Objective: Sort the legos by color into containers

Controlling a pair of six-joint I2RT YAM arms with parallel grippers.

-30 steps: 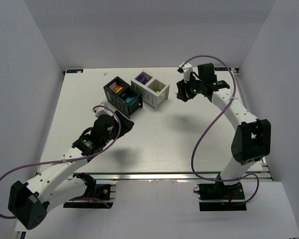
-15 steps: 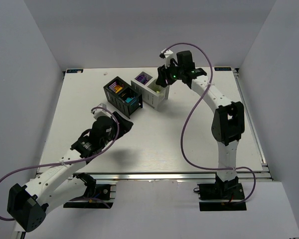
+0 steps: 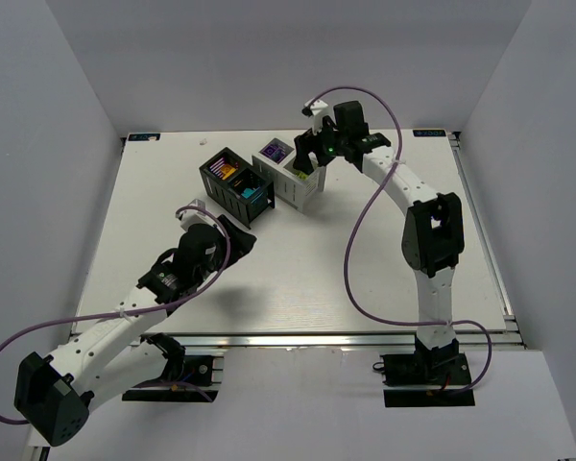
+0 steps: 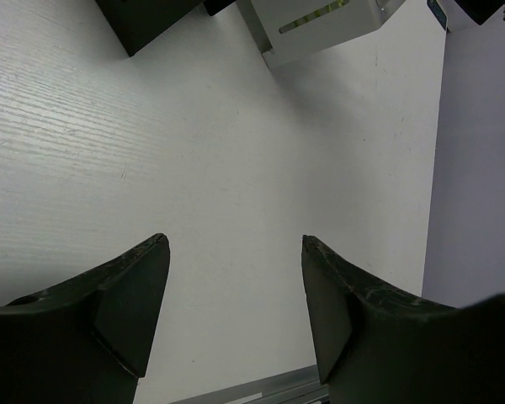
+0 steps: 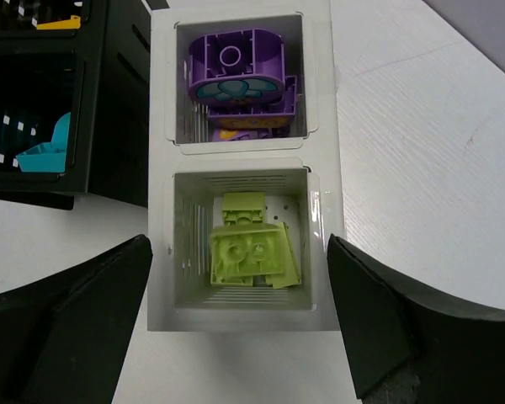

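White bench (image 3: 298, 269) carries the white container (image 5: 246, 151); right hand (image 5: 240, 244) hangs spread, empty, over its right compartment's lime legos (image 5: 248, 257). Lift straight up, clear of walls. Left hand (image 4: 233, 241) gapes empty.

White container (image 5: 240, 151) holds purple legos (image 5: 236, 71) and lime legos (image 5: 251, 252); black container (image 5: 118, 101) holds teal lego (image 5: 46, 151), orange lego (image 5: 59, 23).

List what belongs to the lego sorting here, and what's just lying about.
Belongs to the job:
white container, holding lime green legos and purple legos
black container, holding a teal lego and an orange lego

Just there:
table
purple cable along the right arm
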